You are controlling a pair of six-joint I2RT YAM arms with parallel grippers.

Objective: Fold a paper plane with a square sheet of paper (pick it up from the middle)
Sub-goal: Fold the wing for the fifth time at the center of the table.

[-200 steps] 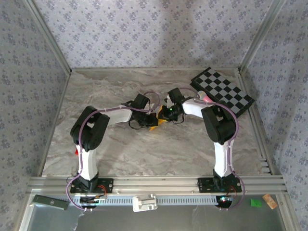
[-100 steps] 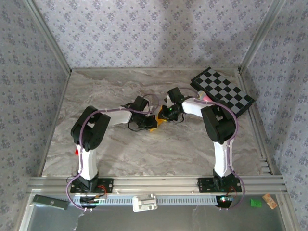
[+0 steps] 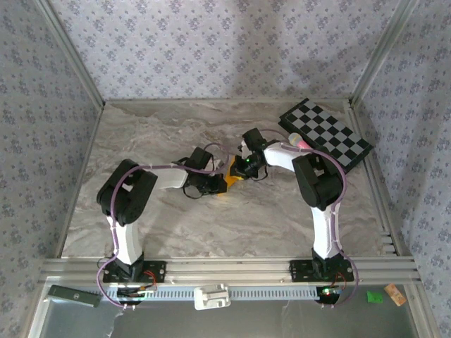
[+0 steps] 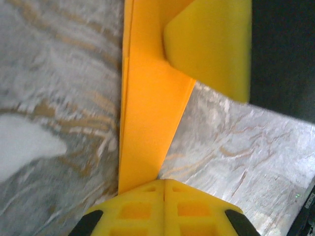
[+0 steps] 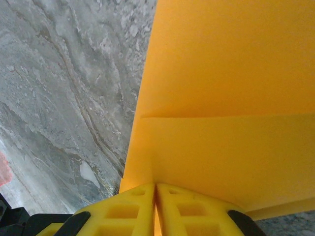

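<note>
Both claws pinch the paper (image 3: 227, 185) low over the middle of the table (image 3: 176, 225), and in the top view it is a small orange piece between the left claw (image 3: 215, 185) and the right claw (image 3: 237, 174), which are very near each other. Several folds seem to be done already. In the left wrist view the paper (image 4: 147, 113) is not a flat square but a narrow layered strip that gets thinner toward the left claw (image 4: 164, 184). In the right wrist view a straight crease runs across the paper (image 5: 221, 73) just ahead of the right claw (image 5: 155, 189). I judge the task well past half. A finished plane with wings I cannot confirm, so the last folds are probably left. The left claw has its fingers together on the thin end, and the strip stretches ahead of it. The right claw is also closed on an edge, and the paper spreads ahead and to its right.
</note>
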